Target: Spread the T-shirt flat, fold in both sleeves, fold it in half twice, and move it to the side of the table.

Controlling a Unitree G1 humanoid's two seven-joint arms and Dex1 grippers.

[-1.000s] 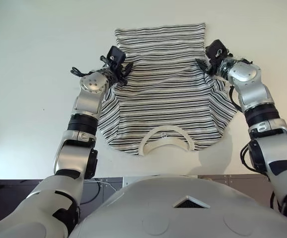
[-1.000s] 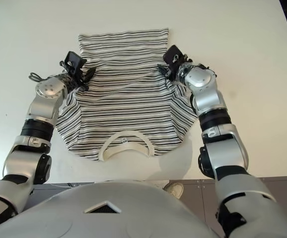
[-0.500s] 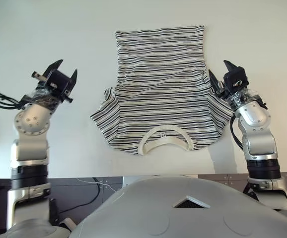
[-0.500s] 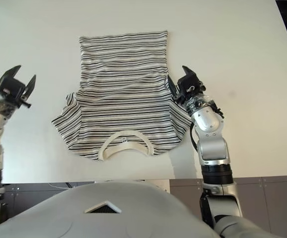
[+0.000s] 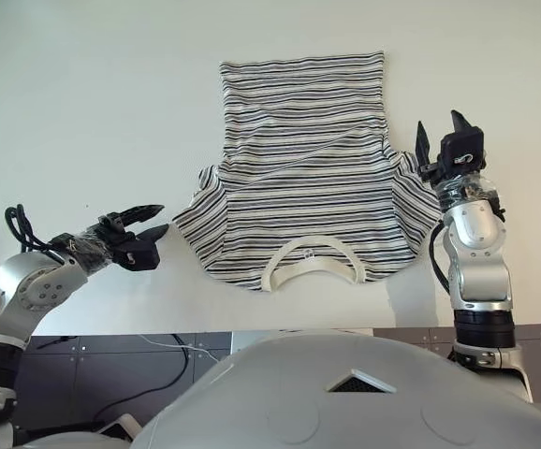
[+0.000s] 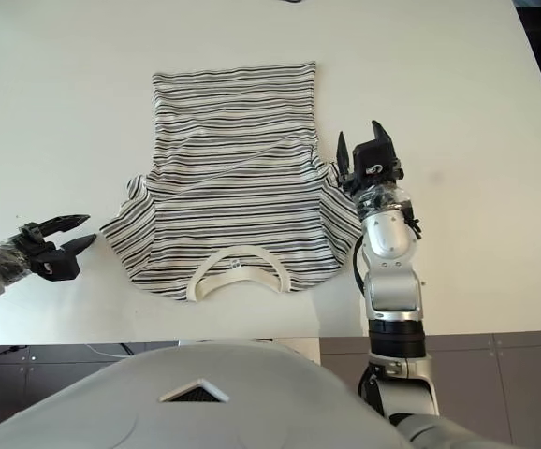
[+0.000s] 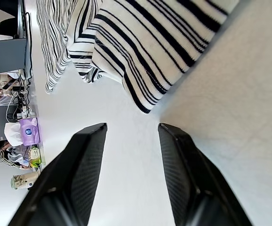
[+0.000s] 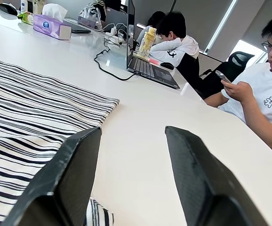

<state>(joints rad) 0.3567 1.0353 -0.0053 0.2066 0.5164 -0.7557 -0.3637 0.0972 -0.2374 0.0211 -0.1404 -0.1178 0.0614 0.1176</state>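
T-shirt: You are looking at the striped T-shirt [image 5: 303, 178], which is lying spread on the white table [image 5: 83, 94]. Its collar [image 5: 313, 267] is facing the robot and its hem [image 5: 303, 64] is pointing to the far side.
Sleeves: Both are flaring out wider than the body and are not yet folded in. A diagonal crease is running across the chest.
Left gripper [image 5: 161, 218]: Your left gripper is hovering low over bare table, just beside the shirt's left shoulder and apart from the cloth. Its tips are pointing toward the shirt. The jaws are standing released and are gripping nothing.
Right gripper [image 5: 437, 122]: Your right gripper is held nearly level at the shirt's right edge, by the sleeve [image 5: 418, 192]. Its fingers are pointing away from the robot. The jaws are spread wide and are carrying nothing.
Surroundings: A laptop [image 8: 148, 66] and a tissue box [image 8: 51, 26] are sitting farther along the table.
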